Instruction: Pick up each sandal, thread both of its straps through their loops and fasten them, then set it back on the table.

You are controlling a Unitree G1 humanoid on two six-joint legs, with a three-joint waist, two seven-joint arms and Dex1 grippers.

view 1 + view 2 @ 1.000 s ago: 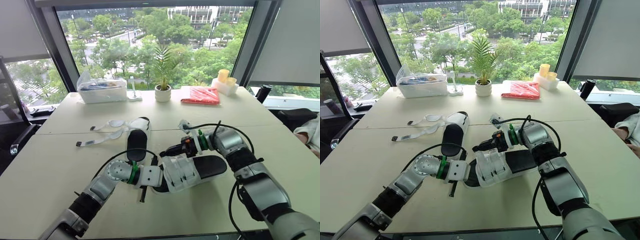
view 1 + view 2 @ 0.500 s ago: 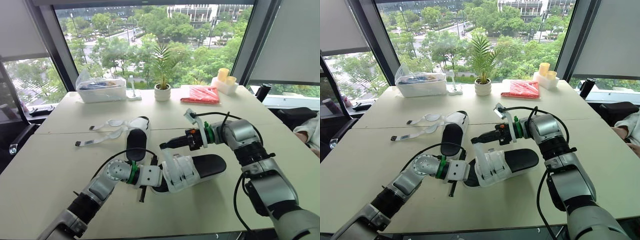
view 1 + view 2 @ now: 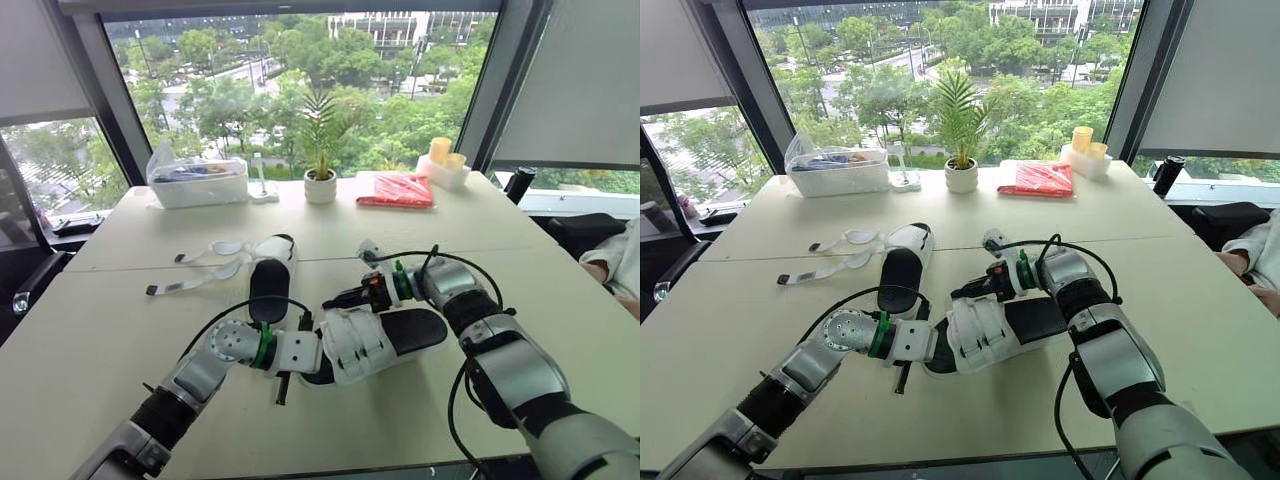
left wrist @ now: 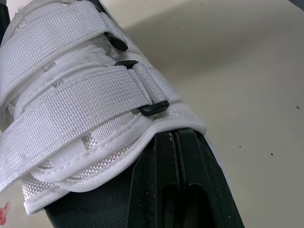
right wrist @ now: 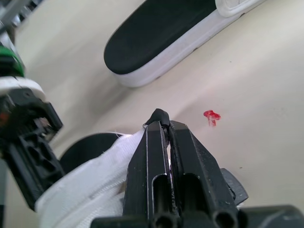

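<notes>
Right wrist view: my right gripper (image 5: 161,118) has its 2 fingers pressed narrow, with a sliver of white strap (image 5: 124,148) pinched between them, just above the pale table (image 5: 266,71). That strap belongs to the near sandal (image 3: 385,338), which lies near the middle of the table, heel to the right, its straps lying across the white upper. My left gripper (image 4: 175,137) meets it at the toe end. Its fingers are close together, with their tips tucked under the rim of the upper, holding the sandal in place.

The far sandal (image 3: 268,280) lies just beyond my left wrist, apart from the near one, crossing the seam between the 2 tabletops. Its 2 loose straps (image 3: 195,278) trail left, flat and unfastened.

Open tabletop lies left of my left arm and right of my right arm, out to both side edges. The near edge runs close under my forearms. Along the far edge, well apart from the sandals, stand a clear box (image 3: 195,183), a potted plant (image 3: 320,187), a red packet (image 3: 400,190) and a white box (image 3: 447,175).
</notes>
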